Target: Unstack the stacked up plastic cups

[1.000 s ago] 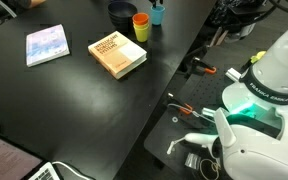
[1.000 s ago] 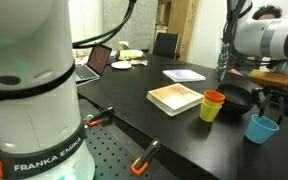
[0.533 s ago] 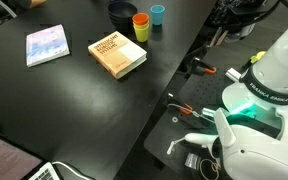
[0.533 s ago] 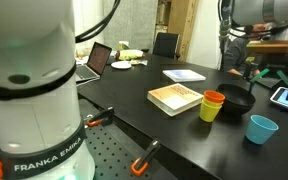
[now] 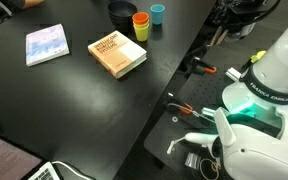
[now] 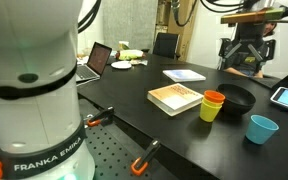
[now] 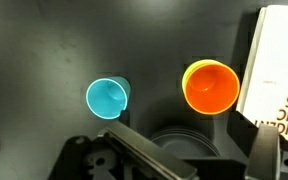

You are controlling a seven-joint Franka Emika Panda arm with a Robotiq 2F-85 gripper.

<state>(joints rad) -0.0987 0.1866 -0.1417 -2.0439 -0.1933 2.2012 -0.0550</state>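
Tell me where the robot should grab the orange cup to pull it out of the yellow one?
Probably its rim, from straight above. The orange cup stands upright, nested in the yellow cup, so only its top band shows. The book and the dark bowl stand close beside it.

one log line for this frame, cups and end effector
end effector: open, empty, high above table | teal cup: alone, upright | orange cup: nested in yellow cup | unstacking: partly done
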